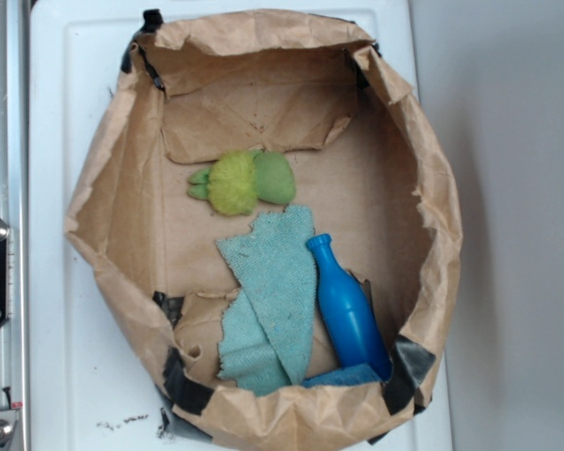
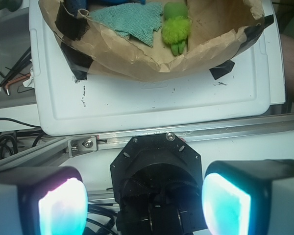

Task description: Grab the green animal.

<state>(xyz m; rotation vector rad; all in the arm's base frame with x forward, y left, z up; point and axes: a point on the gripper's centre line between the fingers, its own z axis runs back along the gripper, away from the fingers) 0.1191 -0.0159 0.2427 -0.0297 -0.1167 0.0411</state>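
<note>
The green animal [image 1: 242, 180] is a small plush with a fuzzy yellow-green middle and a smooth green end. It lies on the floor of a brown paper bag [image 1: 103, 202], toward the back. In the wrist view the green animal [image 2: 176, 27] shows at the top, inside the bag's rim. My gripper [image 2: 143, 205] is open, with its two glowing pads wide apart and nothing between them. It hangs well back from the bag, over the black robot base [image 2: 156, 176]. The gripper does not show in the exterior view.
A teal cloth rag [image 1: 273, 296] and a blue bottle [image 1: 346, 310] lie in the bag in front of the plush. The bag stands on a white board [image 2: 161, 100]. A metal rail [image 2: 186, 132] runs between base and board. Cables [image 2: 10, 73] lie at the left.
</note>
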